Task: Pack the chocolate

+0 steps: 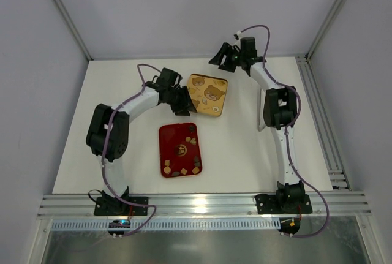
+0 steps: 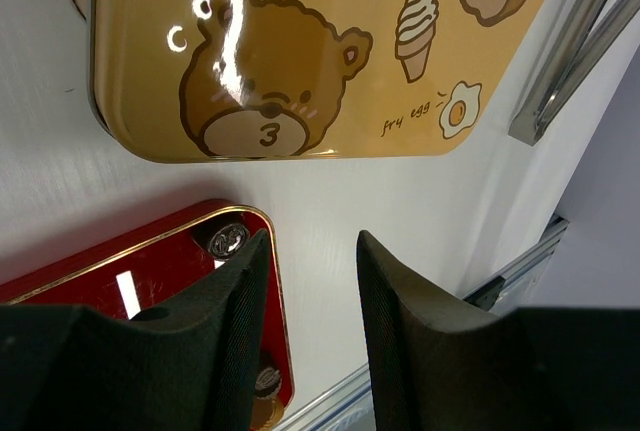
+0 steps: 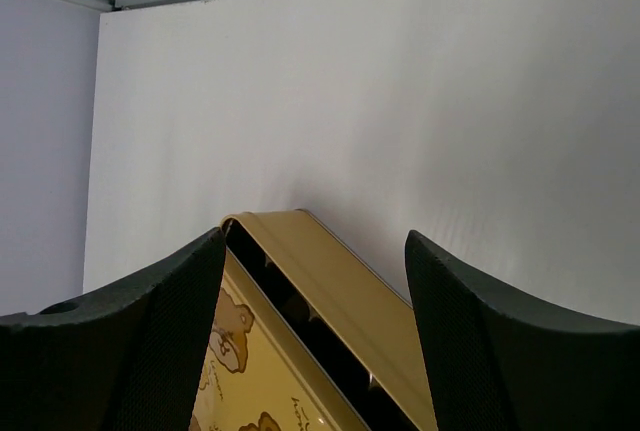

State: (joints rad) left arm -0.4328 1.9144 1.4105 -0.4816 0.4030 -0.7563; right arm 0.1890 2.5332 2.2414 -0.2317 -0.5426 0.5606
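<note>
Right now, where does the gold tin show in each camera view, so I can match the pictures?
Top external: the gold tin lies at centre, just beyond the red tray.
Left wrist: it fills the top of the picture, above the left end effector.
Right wrist: it sits at bottom centre, seen between the fingers of the right end effector.
Shared landmark: the bear drawing on its lid.

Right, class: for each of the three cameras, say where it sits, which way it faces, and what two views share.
Top external: above and behind both arms, looking down on the white table; they show whole.
Left wrist: facing down at the square gold bear-printed tin and flat red tray; left jaws, partly open, show.
Right wrist: low, facing across the table over the tin's corner; right jaws, open, show.
Shared: all three see the tin.
</note>
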